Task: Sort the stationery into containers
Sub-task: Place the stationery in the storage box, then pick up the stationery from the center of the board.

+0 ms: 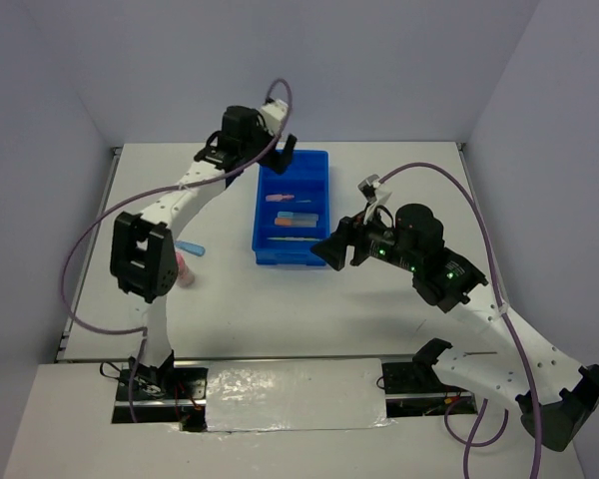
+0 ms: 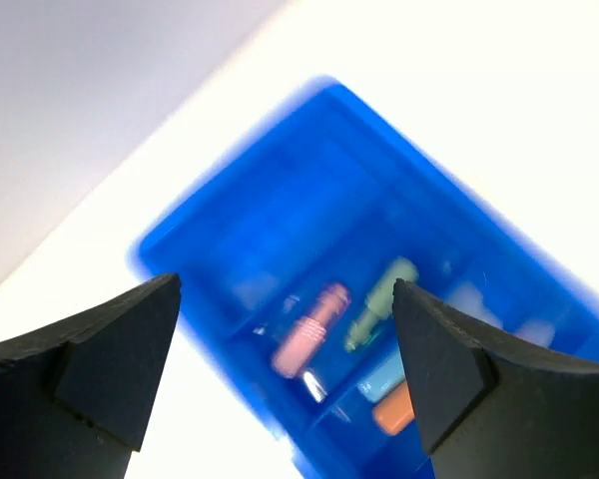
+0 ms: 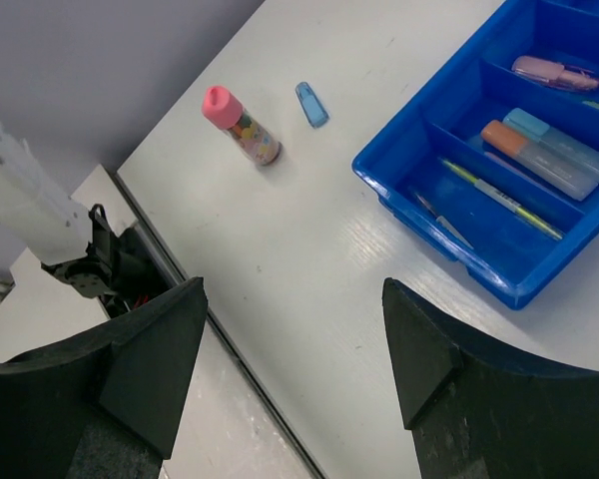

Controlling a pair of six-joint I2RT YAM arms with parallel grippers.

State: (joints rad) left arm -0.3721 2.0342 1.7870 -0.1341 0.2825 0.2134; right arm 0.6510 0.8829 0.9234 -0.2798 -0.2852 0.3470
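1. Stationery lies mostly inside the blue tray [image 1: 292, 258], which sits about mid-desk [image 1: 280, 309] with its long side running near to far.
2. In the tray's nearest compartment I see a yellow stick [image 3: 499, 195] and a grey stick [image 3: 441, 220], both lying flat and slightly apart.
3. One compartment farther, an orange-grey marker [image 3: 534, 158] and a light blue marker [image 3: 564, 140] lie side by side, touching along their lengths.
4. In the third compartment a pink marker [image 3: 547, 70] and a green marker [image 2: 381, 302] lie next to each other. My left wrist view is blurred there, so I cannot tell whether they touch.
5. Two pieces are loose on the desk, well to the left of the tray. They are a pink-capped piece [image 3: 242, 125] and, just beyond it on the far side, a small blue piece [image 3: 311, 103].
6. From above, the left arm [image 1: 140, 254] covers part of the pink-capped piece, and I cannot tell whether it stands or lies.
7. My left claw [image 2: 285, 287] hangs over the far end of the tray, its fingers spread wide with nothing between them.
8. My right claw [image 3: 292, 289] hangs above the desk just right of the tray's near right corner. It is also wide apart and holds nothing.
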